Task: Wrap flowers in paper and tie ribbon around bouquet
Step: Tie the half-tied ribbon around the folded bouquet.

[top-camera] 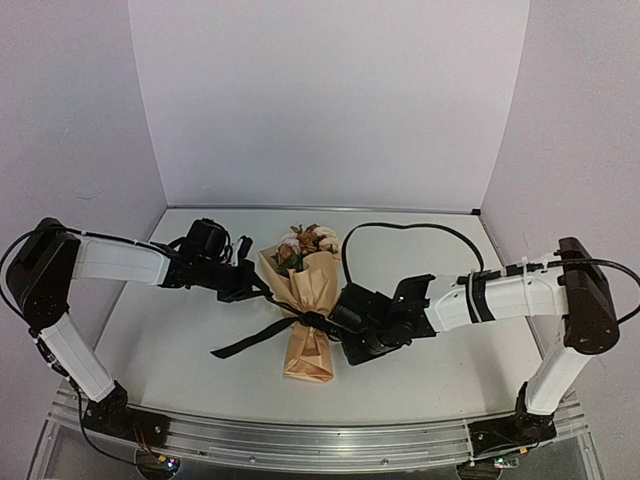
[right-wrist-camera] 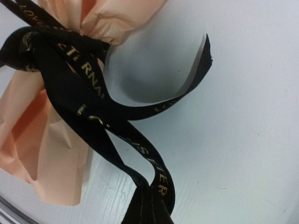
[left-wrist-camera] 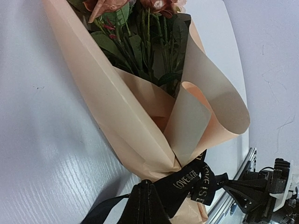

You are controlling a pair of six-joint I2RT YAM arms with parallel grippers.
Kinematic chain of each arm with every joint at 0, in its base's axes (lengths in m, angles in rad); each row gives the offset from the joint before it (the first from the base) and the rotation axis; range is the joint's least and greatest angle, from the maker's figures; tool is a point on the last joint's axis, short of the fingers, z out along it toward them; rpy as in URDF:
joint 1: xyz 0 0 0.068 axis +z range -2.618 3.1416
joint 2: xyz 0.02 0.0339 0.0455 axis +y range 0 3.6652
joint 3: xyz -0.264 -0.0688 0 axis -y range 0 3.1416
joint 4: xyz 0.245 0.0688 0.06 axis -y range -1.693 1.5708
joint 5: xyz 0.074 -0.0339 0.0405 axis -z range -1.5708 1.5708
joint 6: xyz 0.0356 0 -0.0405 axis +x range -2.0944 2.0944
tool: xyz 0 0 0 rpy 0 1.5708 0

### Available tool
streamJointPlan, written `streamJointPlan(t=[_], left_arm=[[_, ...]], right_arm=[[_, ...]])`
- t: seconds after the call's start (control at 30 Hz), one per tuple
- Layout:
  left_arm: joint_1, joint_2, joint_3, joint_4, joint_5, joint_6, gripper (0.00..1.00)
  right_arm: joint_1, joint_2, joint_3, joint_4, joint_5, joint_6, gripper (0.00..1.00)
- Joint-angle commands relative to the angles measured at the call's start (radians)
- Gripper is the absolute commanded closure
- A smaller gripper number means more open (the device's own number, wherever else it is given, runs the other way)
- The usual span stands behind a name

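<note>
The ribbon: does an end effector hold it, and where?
Both do. The left end effector pinches a strand of the ribbon close to the bouquet; the right end effector pinches another strand beside it.

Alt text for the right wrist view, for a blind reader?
A black ribbon with gold lettering is looped around the pinched neck of the tan paper bouquet at upper left. One strand runs down into the right fingers, shut on it at the bottom edge; a loose end curls over the white table.

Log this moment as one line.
left tool: shut on ribbon | right tool: shut on ribbon | bouquet: wrapped, lying on table
</note>
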Motion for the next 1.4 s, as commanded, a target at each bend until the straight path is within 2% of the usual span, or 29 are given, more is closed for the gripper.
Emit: streamJointPlan(t=[0.0, 0.67, 1.0, 1.37], left_arm=[[0.012, -0.054, -0.009, -0.012, -0.032, 0.01, 1.0], [0.061, -0.097, -0.091, -0.052, -0.154, -0.064, 1.0], [0.104, -0.077, -0.128, -0.06, -0.157, -0.086, 1.0], [0.224, -0.081, -0.186, -0.05, -0.132, -0.119, 1.0]], right_arm=[[-0.004, -0.047, -0.032, -0.029, 0.012, 0.026, 1.0], [-0.005, 0.03, -0.07, -0.046, -0.017, 0.064, 1.0], [-0.064, 0.043, -0.073, -0.044, -0.045, 0.085, 1.0], [-0.127, 0.04, -0.089, -0.02, -0.091, 0.081, 1.0]])
